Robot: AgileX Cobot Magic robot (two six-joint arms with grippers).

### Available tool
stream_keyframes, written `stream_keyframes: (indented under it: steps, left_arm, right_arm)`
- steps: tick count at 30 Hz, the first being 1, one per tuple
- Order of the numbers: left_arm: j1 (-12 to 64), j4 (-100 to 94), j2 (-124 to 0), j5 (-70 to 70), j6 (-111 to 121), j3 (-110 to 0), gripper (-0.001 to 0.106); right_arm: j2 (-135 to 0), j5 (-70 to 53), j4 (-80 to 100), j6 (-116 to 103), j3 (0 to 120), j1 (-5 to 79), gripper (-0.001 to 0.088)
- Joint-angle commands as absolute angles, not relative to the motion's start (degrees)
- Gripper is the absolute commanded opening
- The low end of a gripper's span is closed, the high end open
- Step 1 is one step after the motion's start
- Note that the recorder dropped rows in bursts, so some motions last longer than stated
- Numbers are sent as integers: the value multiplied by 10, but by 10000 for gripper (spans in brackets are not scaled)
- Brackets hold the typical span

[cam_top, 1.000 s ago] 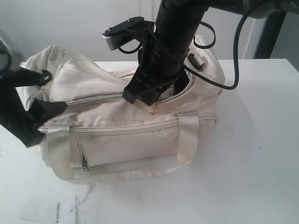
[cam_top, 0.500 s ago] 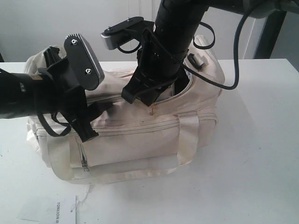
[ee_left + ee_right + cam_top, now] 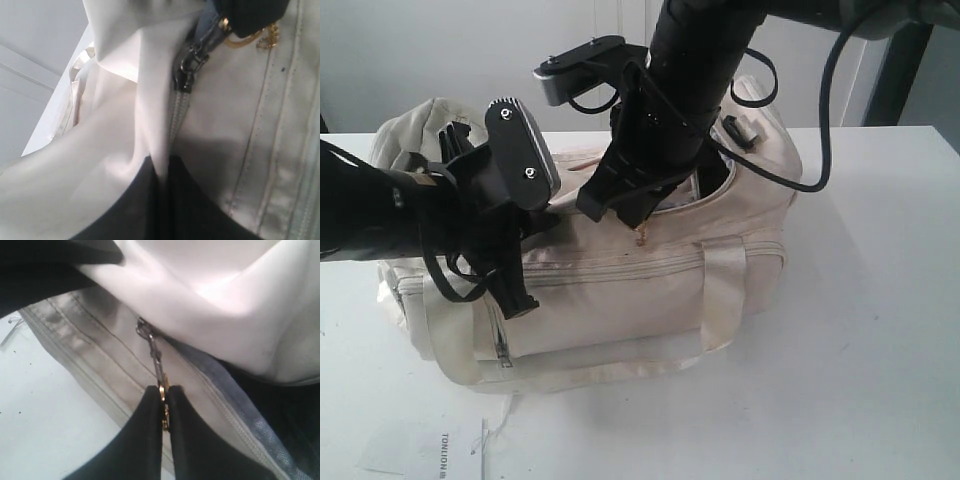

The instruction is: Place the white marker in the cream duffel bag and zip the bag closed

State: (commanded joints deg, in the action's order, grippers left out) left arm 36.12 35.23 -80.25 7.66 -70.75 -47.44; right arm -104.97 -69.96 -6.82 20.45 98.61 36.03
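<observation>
The cream duffel bag (image 3: 620, 300) is soft and floppy. At its 12 o'clock the right tool (image 3: 163, 391) pinches the thin zipper pull (image 3: 156, 357). At 9 o'clock the left tool (image 3: 161, 169) clamps its cloth.

Body of cream duffel bag (image 3: 620, 300): soft matt woven cloth, creased, stitched seams. webbing handles (image 3: 725, 290) glossier, with a satin sheen. zipper pull (image 3: 157, 362): small shiny metal links, gold-tone at the end. slider (image 3: 187, 70): dark glossy metal. right gripper (image 3: 162, 407): smooth matt black fingers, plastic-looking. table (image 3: 860, 330): smooth white, matt. Printed paper sheet (image 3: 440, 448) at 7 o'clock from the bag.
</observation>
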Motion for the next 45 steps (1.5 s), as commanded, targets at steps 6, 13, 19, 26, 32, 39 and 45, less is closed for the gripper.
stream_keyframes:
  steps: [6,13,19,26,32,39,45]
  left_arm:
    - [361,352,-790,74,-708,-474,0]
    - [361,352,-787,65,-708,-474,0]
    - [361,352,-787,59,-708,-474,0]
    - [361,352,-787,58,-707,-474,0]
    - [361,352,-787,56,-707,-474,0]
    - [361,354,-787,56,-707,-474,0]
    - [361,354,-787,56,-707,-474,0]
  right_arm:
    - [-1045,-700,-47,198,986,360,0]
    - [-1041,-700,-31,187,986,360,0]
    - [-1041,-700,-23,175,986,359,0]
    - [-1041,-700,-12,172,986,359,0]
    - [-1041,-700,14,163,986,359,0]
    - [-1040,-700,19,162,986,358,0]
    - [-1032,-700,28,151,986,348,0]
